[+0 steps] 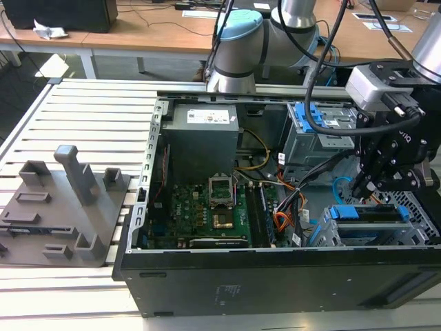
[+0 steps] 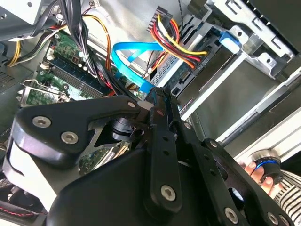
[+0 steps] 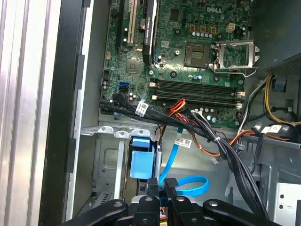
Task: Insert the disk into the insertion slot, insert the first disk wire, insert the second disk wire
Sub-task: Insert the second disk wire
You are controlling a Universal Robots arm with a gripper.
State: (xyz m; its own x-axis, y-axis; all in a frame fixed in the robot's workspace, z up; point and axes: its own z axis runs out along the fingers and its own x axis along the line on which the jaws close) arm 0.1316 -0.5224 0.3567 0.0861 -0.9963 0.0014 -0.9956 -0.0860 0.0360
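The disk (image 1: 366, 213), in its bright blue carrier, lies inside the insertion slot (image 1: 415, 205), the perforated grey cage at the exterior view's lower right. My gripper (image 1: 363, 185) hangs just above the disk's inner end. Both wrist views show the gripper (image 2: 153, 92) (image 3: 162, 182) shut on the dark plug of the second disk wire (image 2: 126, 55) (image 3: 189, 186). That light-blue cable curls into a loop beside the fingers. The first disk wire (image 2: 181, 44), an orange, red and black bundle, runs toward the disk's end. I cannot tell whether its plug is seated.
The open computer case holds a green motherboard (image 1: 207, 207), a grey power supply (image 1: 201, 141) and a taller cage with a blue latch (image 1: 322, 123). Black cable bundles (image 3: 207, 134) cross near the slot. A grey fixture (image 1: 65, 207) lies outside the case. A hand (image 2: 263, 175) holds a knob nearby.
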